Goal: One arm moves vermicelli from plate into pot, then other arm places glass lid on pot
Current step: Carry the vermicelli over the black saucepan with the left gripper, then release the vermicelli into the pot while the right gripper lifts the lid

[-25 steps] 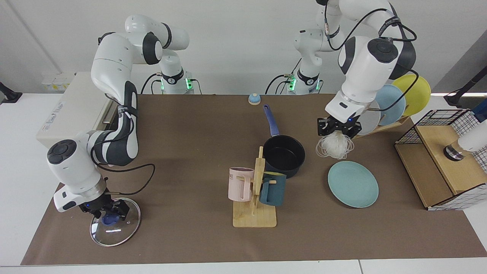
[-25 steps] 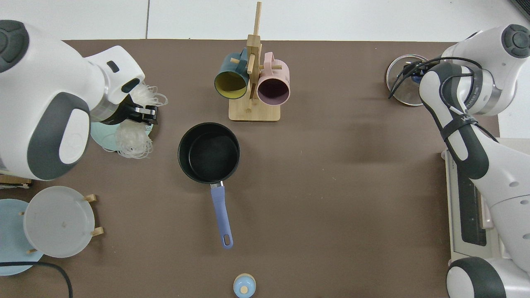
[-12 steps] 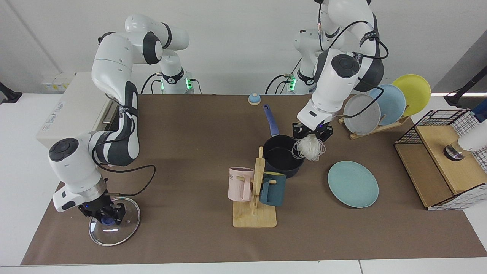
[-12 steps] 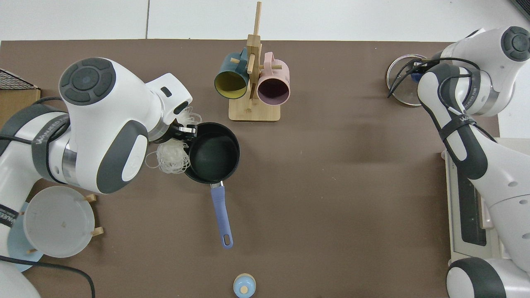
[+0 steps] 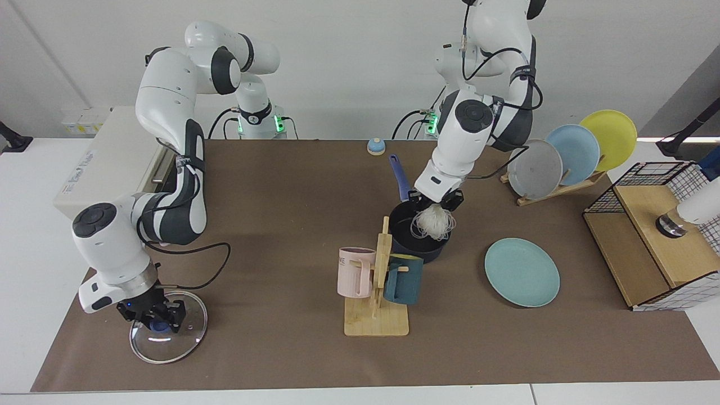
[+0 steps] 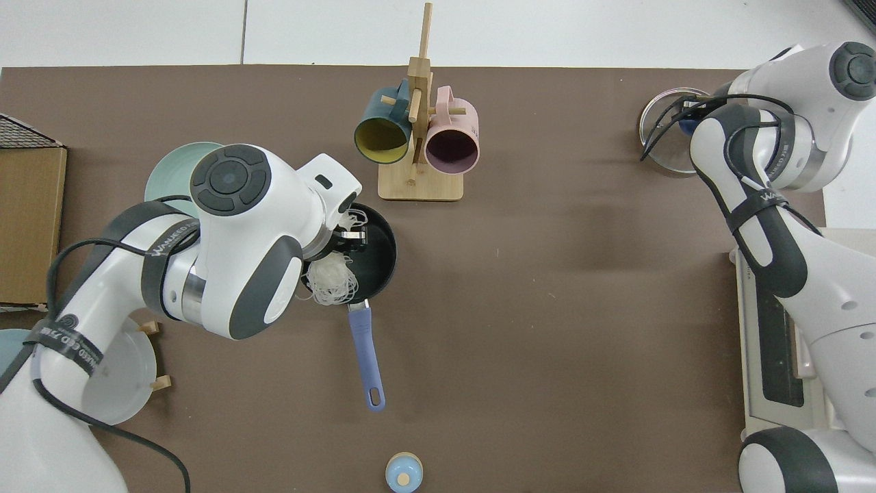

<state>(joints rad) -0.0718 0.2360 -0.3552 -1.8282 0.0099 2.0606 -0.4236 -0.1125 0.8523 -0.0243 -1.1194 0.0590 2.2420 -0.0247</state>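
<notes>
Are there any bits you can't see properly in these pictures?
- Top view: part of the pot and most of the plate hide under the left arm.
- Top view: the right arm covers much of the glass lid.
- Facing view: the mug rack blocks the pot's near wall.
- Both views: whether the vermicelli touches the pot's bottom.
</notes>
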